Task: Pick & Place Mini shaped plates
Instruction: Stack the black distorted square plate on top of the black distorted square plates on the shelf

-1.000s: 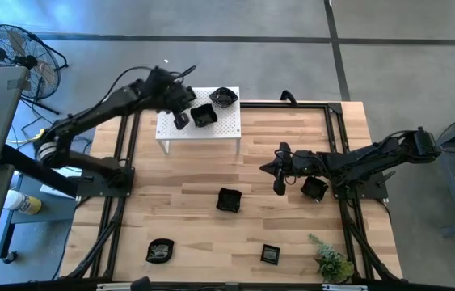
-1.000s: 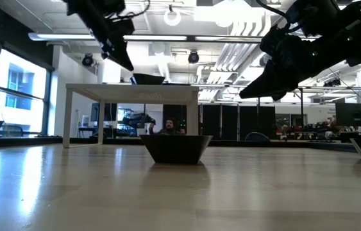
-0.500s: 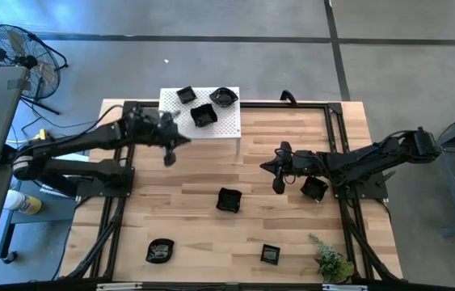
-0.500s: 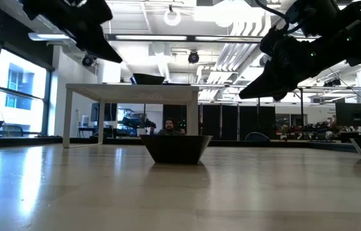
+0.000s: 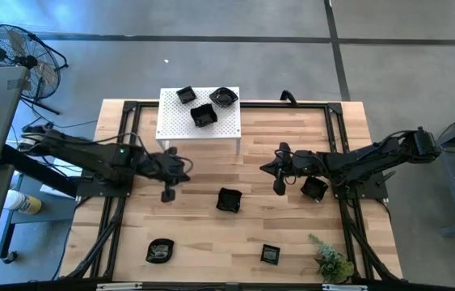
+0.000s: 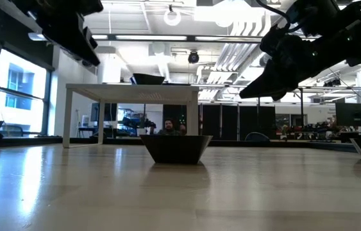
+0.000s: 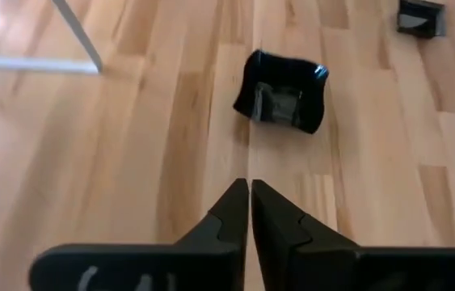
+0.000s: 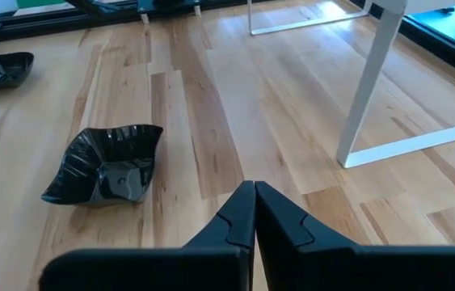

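Observation:
Three glossy black mini plates sit on the white perforated platform (image 5: 199, 121): one (image 5: 185, 94), one (image 5: 204, 115) and one (image 5: 224, 97). Several more rest on the wooden table: a ruffled square one (image 5: 229, 200) (image 7: 282, 90) (image 8: 106, 166) (image 6: 176, 147), one (image 5: 160, 250), one (image 5: 271, 255) and one (image 5: 314, 188). My left gripper (image 5: 168, 192) (image 7: 249, 184) hangs shut and empty over the table, left of the ruffled plate. My right gripper (image 5: 279, 187) (image 8: 254, 186) is shut and empty too, to the right of that plate.
The platform stands on thin white legs (image 8: 368, 89) at the table's far side. A small green plant (image 5: 332, 263) sits at the near right corner. Black frame rails (image 5: 118, 202) run along both table sides. Bare wood lies between the two grippers around the ruffled plate.
My left arm has drawn back from above the white platform toward the table's near edge and come down over the bare wood left of the ruffled plate. The platform's far-left plate, covered by the arm before, now shows.

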Motion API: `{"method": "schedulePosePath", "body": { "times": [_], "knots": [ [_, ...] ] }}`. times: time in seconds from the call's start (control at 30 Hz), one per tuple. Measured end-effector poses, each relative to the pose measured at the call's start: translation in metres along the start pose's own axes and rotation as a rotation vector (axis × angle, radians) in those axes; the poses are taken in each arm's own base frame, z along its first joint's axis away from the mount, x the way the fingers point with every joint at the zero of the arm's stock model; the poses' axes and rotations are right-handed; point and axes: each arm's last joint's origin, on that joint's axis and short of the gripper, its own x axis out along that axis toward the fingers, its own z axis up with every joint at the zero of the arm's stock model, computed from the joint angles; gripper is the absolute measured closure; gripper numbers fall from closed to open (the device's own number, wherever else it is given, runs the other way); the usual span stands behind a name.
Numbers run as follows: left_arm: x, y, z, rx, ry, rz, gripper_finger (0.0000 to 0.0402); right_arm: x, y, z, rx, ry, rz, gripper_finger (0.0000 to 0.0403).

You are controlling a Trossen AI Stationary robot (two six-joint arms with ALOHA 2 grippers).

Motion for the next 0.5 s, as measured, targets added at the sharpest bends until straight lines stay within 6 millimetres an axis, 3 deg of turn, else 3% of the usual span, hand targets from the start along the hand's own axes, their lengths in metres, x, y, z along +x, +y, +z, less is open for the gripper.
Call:
{"method": "schedulePosePath", "body": {
  "times": [0.33, 0.5],
  "knots": [
    [0.058, -0.017, -0.001, -0.320, 0.065, 0.013, 0.0279, 0.000, 0.000, 0.000, 0.000, 0.001, 0.007, 0.0401],
    [0.086, -0.021, -0.003, -0.530, 0.055, 0.021, 0.0256, 0.000, 0.001, 0.000, 0.000, 0.005, 0.024, 0.0397]
  ]
}}
